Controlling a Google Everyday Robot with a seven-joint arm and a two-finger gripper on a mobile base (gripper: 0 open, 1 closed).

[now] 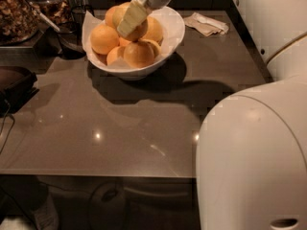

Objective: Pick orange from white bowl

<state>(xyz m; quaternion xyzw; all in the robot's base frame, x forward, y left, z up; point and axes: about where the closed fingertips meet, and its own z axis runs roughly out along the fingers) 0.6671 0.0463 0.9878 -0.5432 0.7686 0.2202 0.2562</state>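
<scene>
The white bowl point(169, 40) stands at the back of the dark table and holds several pale oranges. My gripper point(130, 19) reaches down from the top edge into the bowl. It lies against the top middle orange point(139, 32), partly covering it. Other oranges lie at the left point(104, 38), front point(139, 54) and right point(154, 29) of the bowl. The far side of the pile is hidden behind my gripper.
A crumpled paper napkin point(207, 24) lies right of the bowl. Dark glass jars point(17, 13) and a dark pot point(69, 40) stand at the back left. A dark object point(14, 83) sits at the left edge. My white arm point(254, 152) fills the right side.
</scene>
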